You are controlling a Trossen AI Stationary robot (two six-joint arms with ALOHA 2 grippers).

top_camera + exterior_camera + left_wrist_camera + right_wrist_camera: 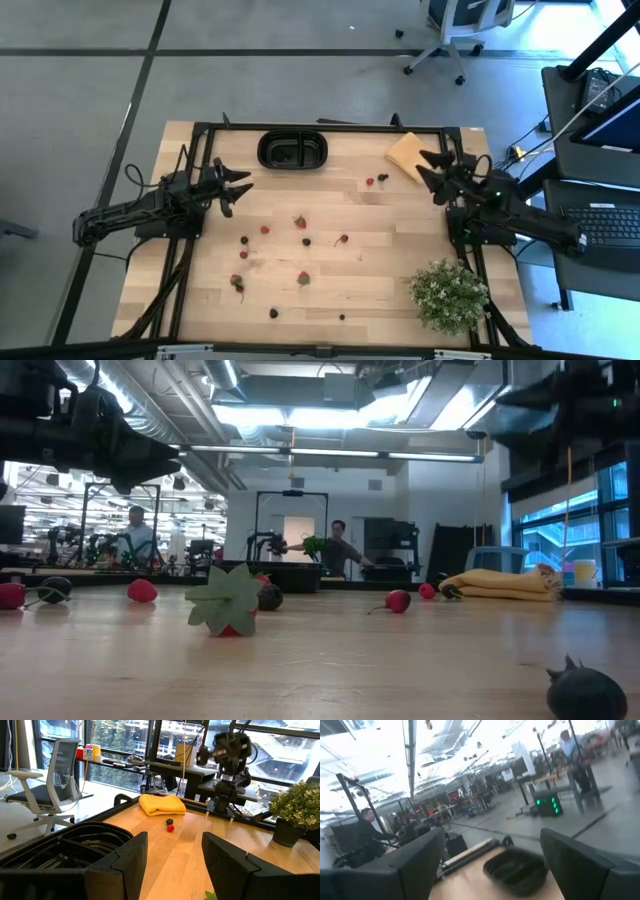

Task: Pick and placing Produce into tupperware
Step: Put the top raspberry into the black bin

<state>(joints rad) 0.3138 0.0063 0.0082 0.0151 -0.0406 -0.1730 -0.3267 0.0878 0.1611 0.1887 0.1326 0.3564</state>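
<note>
Fruit (300, 222) lies scattered in front of the empty black container (293, 150), both claws raised, spread and empty, left gripper (236, 186) beside it, right gripper (436, 170) farther off; best descend squarely over one berry before closing.

Bright ceiling-light glare washes the motion-blurred right wrist view; elsewhere sharp.

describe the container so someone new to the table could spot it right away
Start at the wooden table seen from above and go to its far edge, left of the yellow cloth. There lies the container, a black oval tub with two compartments. It is the only black dish on the table, and much larger than the tiny fruits scattered on the wood.
</note>
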